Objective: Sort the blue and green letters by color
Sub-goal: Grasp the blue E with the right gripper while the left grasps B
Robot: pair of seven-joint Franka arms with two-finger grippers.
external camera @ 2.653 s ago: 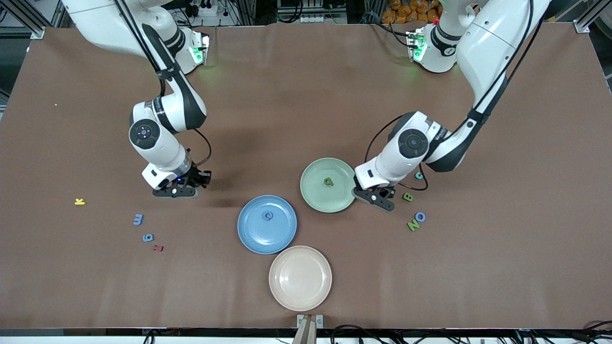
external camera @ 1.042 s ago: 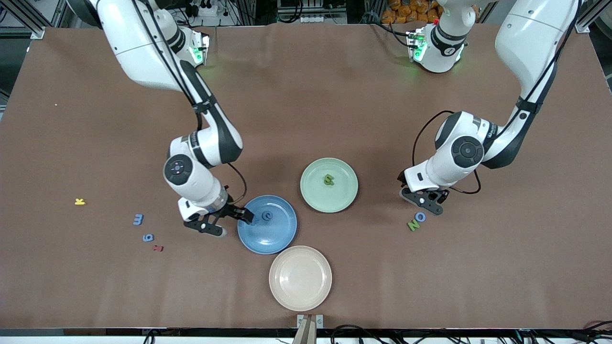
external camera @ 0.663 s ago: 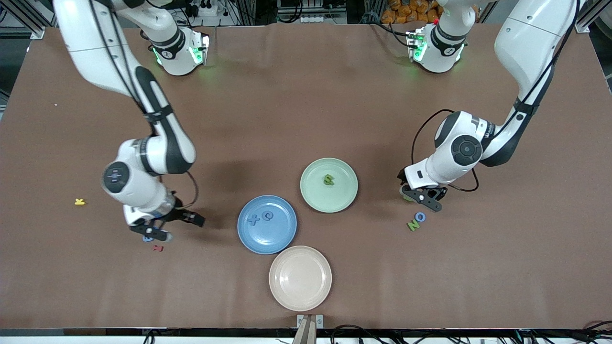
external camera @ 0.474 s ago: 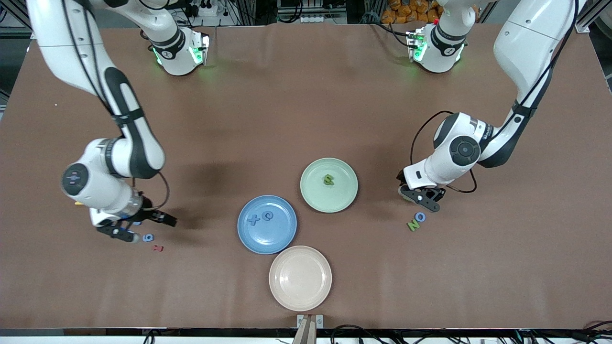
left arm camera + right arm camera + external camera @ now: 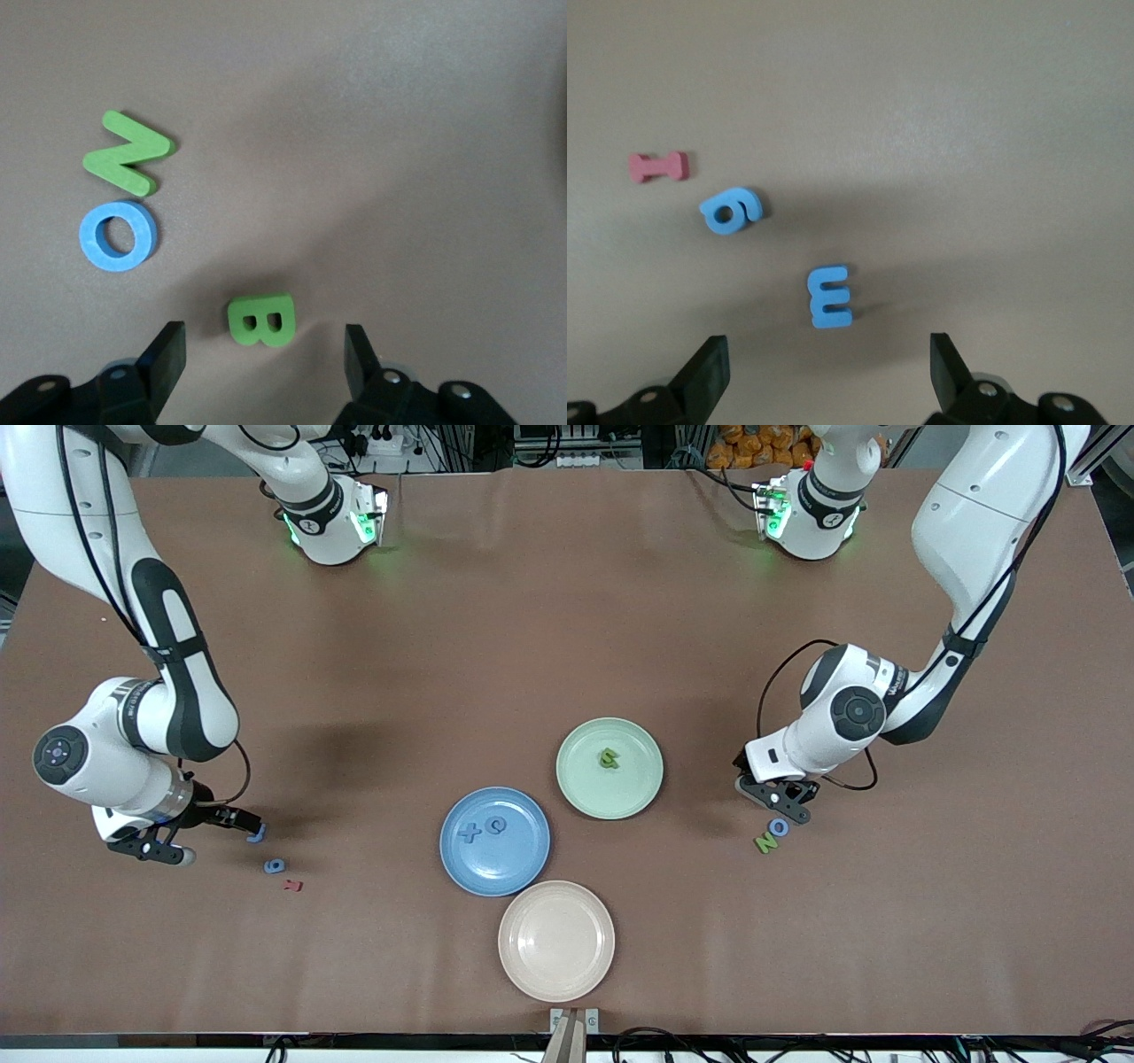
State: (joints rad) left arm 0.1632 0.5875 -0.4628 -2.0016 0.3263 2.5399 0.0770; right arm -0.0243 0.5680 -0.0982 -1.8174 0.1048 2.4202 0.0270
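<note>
My left gripper (image 5: pixel 780 799) is open and empty, low over the table beside the green plate (image 5: pixel 633 779). In the left wrist view a green B (image 5: pixel 261 320) lies just ahead of its open gripper (image 5: pixel 264 372), with a green N (image 5: pixel 127 164) and a blue O (image 5: pixel 119 235) close by. My right gripper (image 5: pixel 226 821) is open and empty beside a blue E (image 5: pixel 257 833). In the right wrist view the E (image 5: pixel 829 297) lies ahead of the gripper (image 5: pixel 828 372), near a blue 6 (image 5: pixel 730 211). The blue plate (image 5: pixel 505 864) holds two blue letters. The green plate holds one green letter.
A beige plate (image 5: pixel 556 940) stands empty nearest the front camera. A tiny dark red letter (image 5: pixel 292 885) lies next to the blue 6 (image 5: pixel 275 865). The green N (image 5: pixel 765 842) and blue O (image 5: pixel 779 826) lie just nearer the front camera than my left gripper.
My right gripper left a blue X in the blue plate and swung toward its end of the table, to the blue E. My left gripper moved from the green plate to the green B.
</note>
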